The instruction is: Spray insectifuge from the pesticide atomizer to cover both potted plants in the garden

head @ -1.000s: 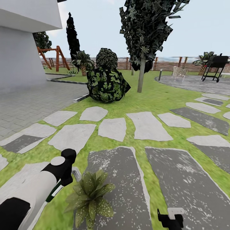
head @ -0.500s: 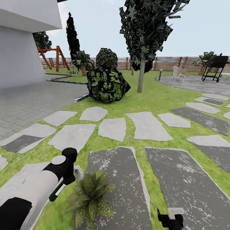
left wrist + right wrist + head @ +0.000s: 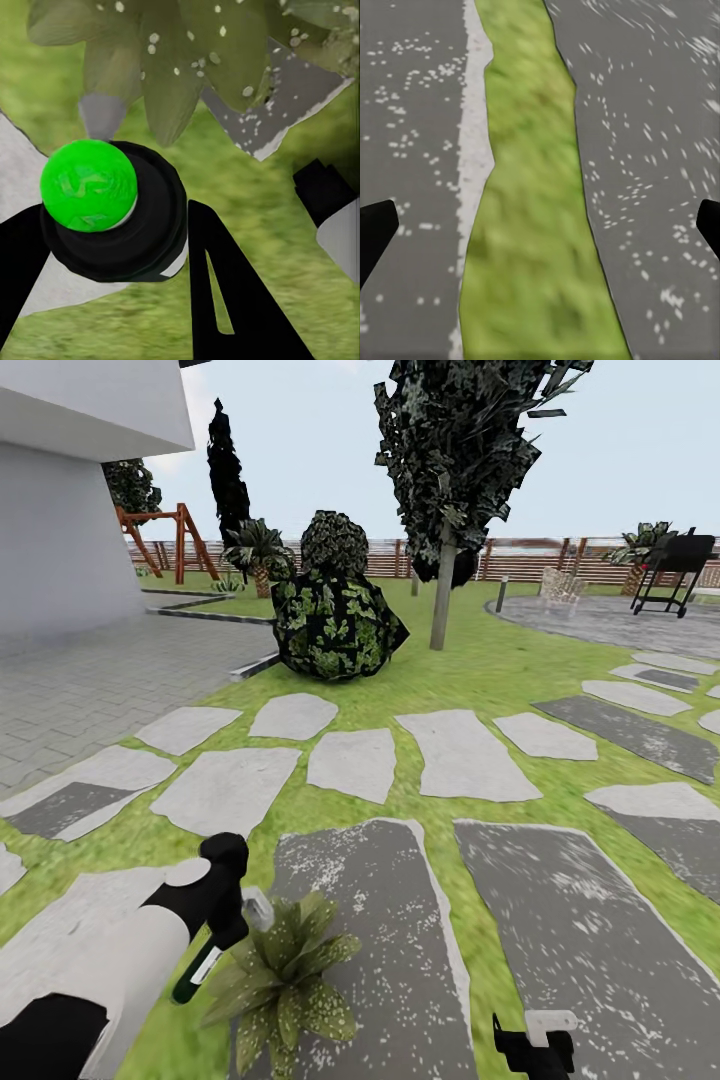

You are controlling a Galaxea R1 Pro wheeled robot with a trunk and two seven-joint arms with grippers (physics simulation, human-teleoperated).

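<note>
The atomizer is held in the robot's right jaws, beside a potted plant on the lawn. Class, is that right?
Not quite. The atomizer is held in the left gripper, not the right; the head view shows it beside the potted plant. The right gripper is open and holds nothing.

Bright, even daylight; blurry wrist views
</note>
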